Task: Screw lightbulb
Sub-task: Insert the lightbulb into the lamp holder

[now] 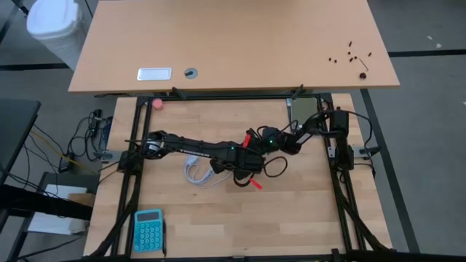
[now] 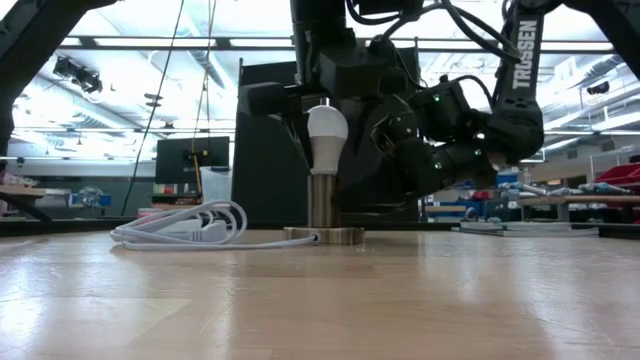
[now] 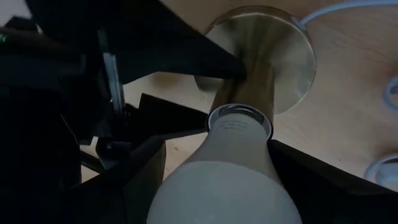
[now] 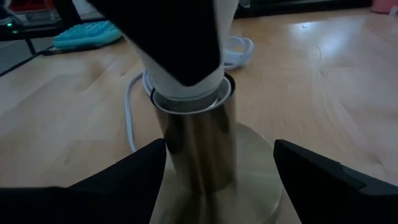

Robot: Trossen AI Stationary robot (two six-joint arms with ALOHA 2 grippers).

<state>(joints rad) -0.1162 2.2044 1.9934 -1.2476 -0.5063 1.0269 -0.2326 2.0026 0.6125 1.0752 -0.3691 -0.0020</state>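
Note:
The white lightbulb (image 2: 326, 125) stands upright with its base in the brass tube (image 2: 322, 200) of the socket, whose round foot (image 2: 322, 235) rests flat on the table. My left gripper (image 2: 326, 112) comes down from above and is shut on the bulb (image 3: 230, 180). My right gripper (image 4: 217, 162) reaches in low and nearly level, its open fingers on either side of the tube (image 4: 199, 143). In the high view both grippers (image 1: 247, 161) (image 1: 263, 149) meet at mid-table and hide the bulb. My left gripper pinches the bulb's rounded globe (image 3: 180, 186) between its two fingers (image 3: 143, 180), one on each side. The fingers slant steeply down from above. The bulb stands upright, its neck (image 3: 239, 121) at the mouth of the tube. My right gripper has one finger (image 4: 143, 168) against the side of the socket's tube (image 4: 171, 149), low down above the foot. A gap shows between the other finger (image 4: 311, 174) and the tube. The fingers come in almost level and lie across the tube.
The socket's white cord (image 2: 180, 225) (image 1: 200, 173) lies coiled on the table toward the left arm's base. A teal calculator (image 1: 148, 229) sits at the near left corner, a pink ball (image 1: 158, 103) at the far left. A second tabletop (image 1: 233, 44) lies beyond.

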